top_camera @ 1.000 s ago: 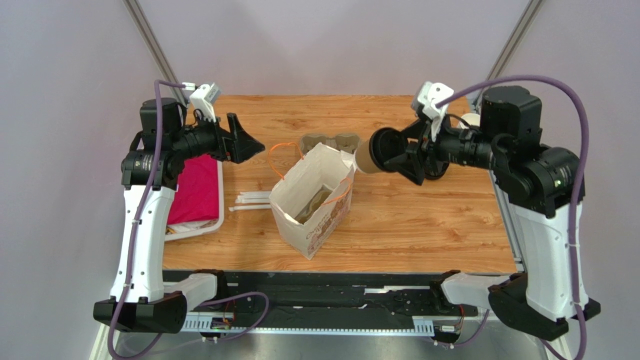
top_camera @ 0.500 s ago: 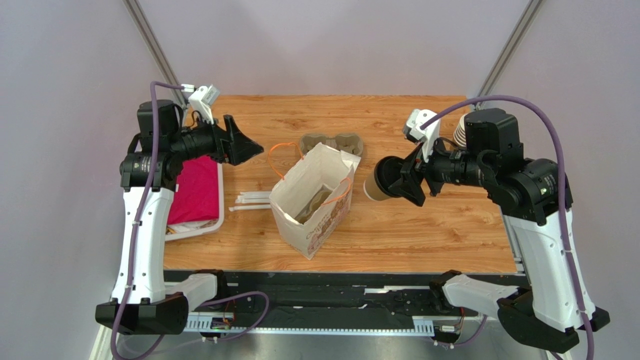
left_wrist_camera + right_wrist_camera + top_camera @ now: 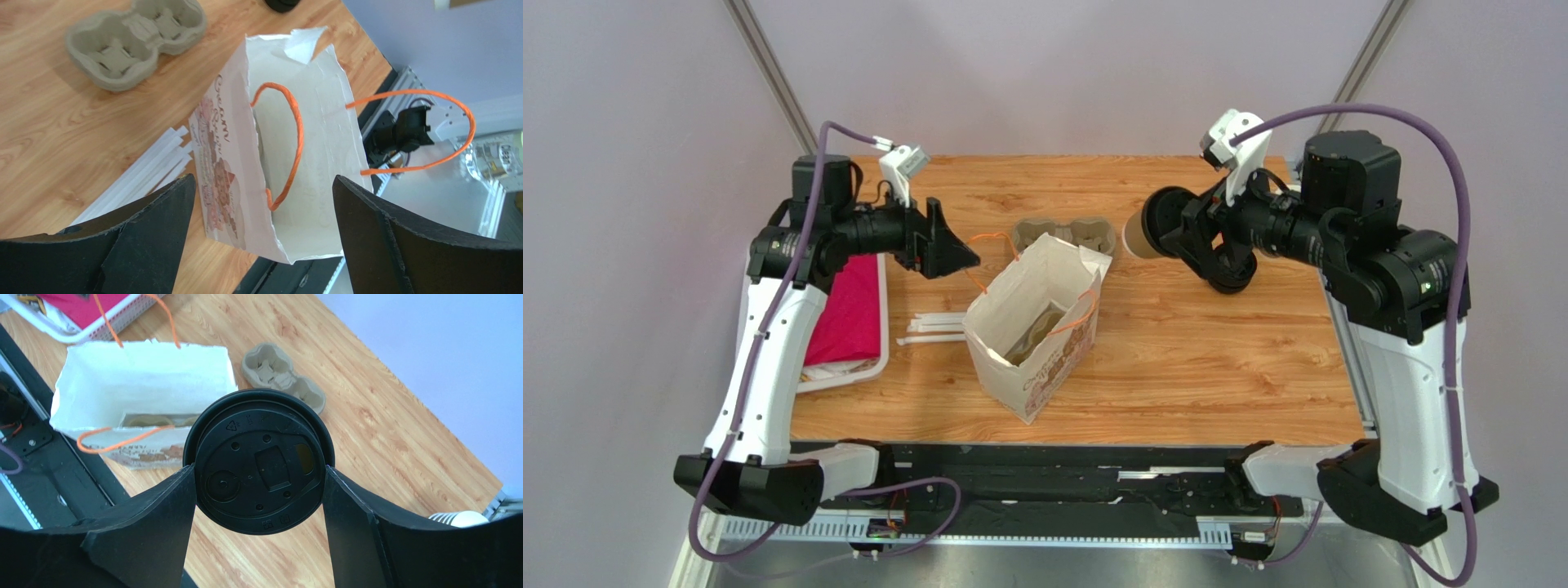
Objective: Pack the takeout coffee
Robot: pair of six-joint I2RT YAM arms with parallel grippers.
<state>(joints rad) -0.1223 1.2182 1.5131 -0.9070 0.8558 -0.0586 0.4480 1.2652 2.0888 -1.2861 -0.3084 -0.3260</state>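
Centre of the light wooden surface, a white paper bag stands upright with its mouth open, a pinkish print on its side, and thin orange cord handles arching above the rim. Something brown and cardboard-like lies at the bottom inside. Just behind the bag sits a grey-brown moulded pulp cup carrier, empty wells up. Left of the bag, a small bundle of white paper-wrapped straws lies flat. At the left edge there's a white plastic basket holding a magenta cloth.
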